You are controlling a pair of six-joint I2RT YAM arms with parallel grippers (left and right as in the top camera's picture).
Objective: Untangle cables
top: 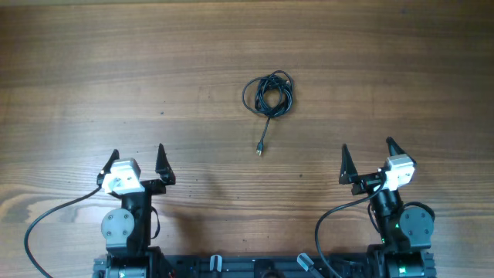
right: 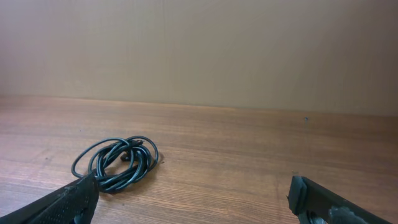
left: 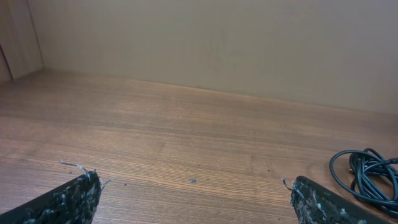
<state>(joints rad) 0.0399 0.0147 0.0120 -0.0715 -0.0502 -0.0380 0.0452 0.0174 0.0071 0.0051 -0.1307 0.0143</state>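
The cables (top: 269,94) lie as one small coiled black knot at the table's middle, a little toward the far side. One loose tail runs toward me and ends in a small plug (top: 261,148). The knot also shows at the right edge of the left wrist view (left: 368,175) and at the left of the right wrist view (right: 117,163). My left gripper (top: 137,162) is open and empty at the near left. My right gripper (top: 367,157) is open and empty at the near right. Both are well short of the knot.
The wooden table (top: 154,62) is bordered by a plain wall (right: 199,50) at its far edge. Thick black arm wires (top: 54,212) loop beside each arm base at the near edge.
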